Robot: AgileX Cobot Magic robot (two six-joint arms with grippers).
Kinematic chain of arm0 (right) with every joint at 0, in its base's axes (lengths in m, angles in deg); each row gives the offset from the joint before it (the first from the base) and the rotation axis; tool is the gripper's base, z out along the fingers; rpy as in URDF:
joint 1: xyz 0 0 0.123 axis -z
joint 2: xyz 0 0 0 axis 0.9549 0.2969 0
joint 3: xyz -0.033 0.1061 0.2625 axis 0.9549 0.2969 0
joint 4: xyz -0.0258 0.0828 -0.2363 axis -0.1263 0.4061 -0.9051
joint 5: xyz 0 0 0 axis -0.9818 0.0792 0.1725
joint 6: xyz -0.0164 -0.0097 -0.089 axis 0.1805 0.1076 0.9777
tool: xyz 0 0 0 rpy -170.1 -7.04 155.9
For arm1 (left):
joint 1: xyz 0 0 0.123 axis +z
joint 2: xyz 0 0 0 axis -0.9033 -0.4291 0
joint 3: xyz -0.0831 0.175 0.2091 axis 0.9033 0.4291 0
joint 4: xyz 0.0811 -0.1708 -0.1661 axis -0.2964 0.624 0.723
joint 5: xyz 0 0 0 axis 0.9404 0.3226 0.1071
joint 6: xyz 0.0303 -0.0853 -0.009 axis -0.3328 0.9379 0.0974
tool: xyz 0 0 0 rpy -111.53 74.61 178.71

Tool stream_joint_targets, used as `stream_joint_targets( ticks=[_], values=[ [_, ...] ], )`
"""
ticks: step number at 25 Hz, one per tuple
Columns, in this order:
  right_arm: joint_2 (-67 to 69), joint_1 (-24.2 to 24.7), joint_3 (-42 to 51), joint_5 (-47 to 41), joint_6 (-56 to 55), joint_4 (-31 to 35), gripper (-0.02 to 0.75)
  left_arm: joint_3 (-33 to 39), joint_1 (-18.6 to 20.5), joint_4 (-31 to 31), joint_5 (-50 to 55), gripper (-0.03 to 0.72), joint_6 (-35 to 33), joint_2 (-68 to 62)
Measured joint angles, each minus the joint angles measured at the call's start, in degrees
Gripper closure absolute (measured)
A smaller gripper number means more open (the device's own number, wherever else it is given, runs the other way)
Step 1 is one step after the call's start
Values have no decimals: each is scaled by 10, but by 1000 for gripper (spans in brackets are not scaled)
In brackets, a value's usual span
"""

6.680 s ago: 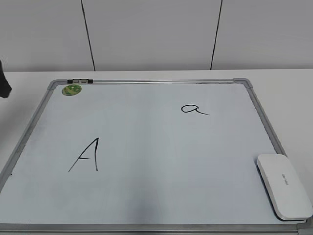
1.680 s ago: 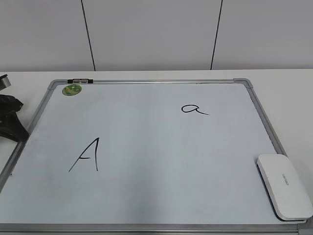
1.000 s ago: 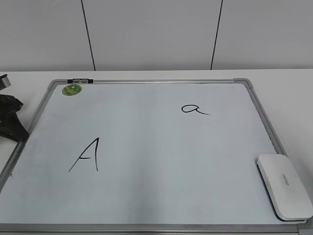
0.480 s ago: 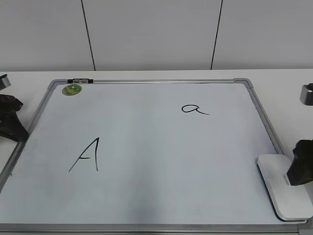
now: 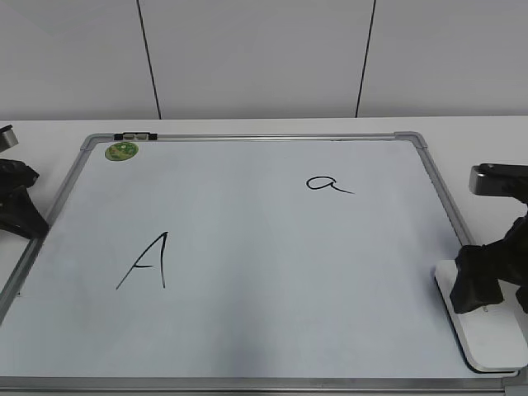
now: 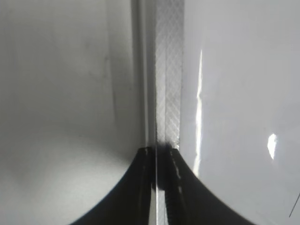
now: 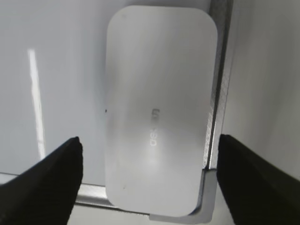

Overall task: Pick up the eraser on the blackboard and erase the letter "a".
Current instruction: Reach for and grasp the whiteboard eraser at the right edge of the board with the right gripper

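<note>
While the right hand (image 7: pixel 150 154) hangs spread wide over the eraser (image 7: pixel 159 108) at lower right, it should straddle both long sides squarely before closing.

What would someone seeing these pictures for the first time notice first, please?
Probably the two black marker letters on the blackboard: a capital "A" at lower left and the letter "a" at upper right. Next, the right gripper, jaws wide, poised over the eraser at the board's near right corner.
</note>
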Motion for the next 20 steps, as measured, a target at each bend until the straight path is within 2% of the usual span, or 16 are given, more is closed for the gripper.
stream_joint_targets(
  ticks=[11, 17, 20],
  values=[
    [65, 0, -1, 38, 2, 0, 77, 0, 0, 0, 1, 654, 0, 0],
    [68, 0, -2, 39, 2, 0, 170, 0, 0, 0, 1, 654, 0, 0],
    [68, 0, -2, 39, 2, 0, 188, 0, 0, 0, 1, 654, 0, 0]
  ],
)
